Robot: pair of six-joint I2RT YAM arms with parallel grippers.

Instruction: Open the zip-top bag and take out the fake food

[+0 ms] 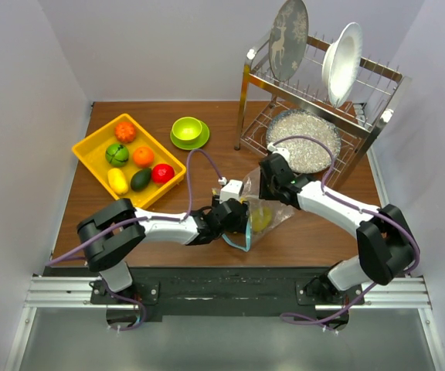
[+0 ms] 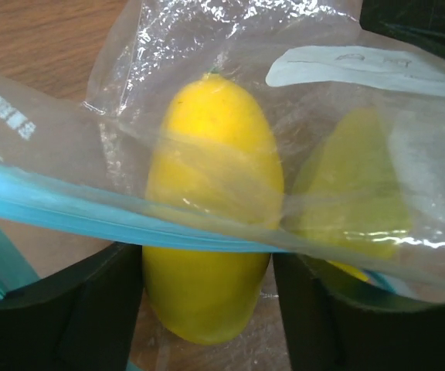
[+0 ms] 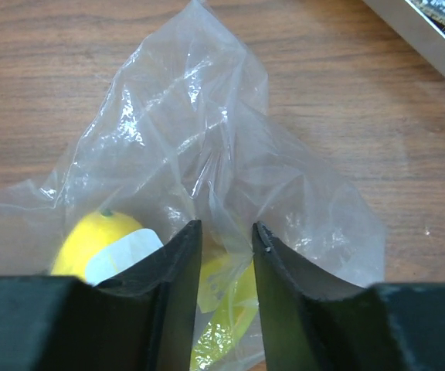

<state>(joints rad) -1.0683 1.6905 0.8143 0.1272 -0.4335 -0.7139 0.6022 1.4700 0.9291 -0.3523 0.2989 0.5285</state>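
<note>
Tray, left-back of bench: six fake food pieces sit in it, outside the bag.

Left claw: open, jaws either side of a yellow fruit at the bag mouth, likely lined up to draw it out.

Bag: mid-bench, near the front edge. Clear, crinkled; teal zip strip slack across the fruit. A yellow-green piece is also inside.

Right claw: jaws narrowed around film at the closed end, probably anchoring. Cannot tell if it pinches.
</note>
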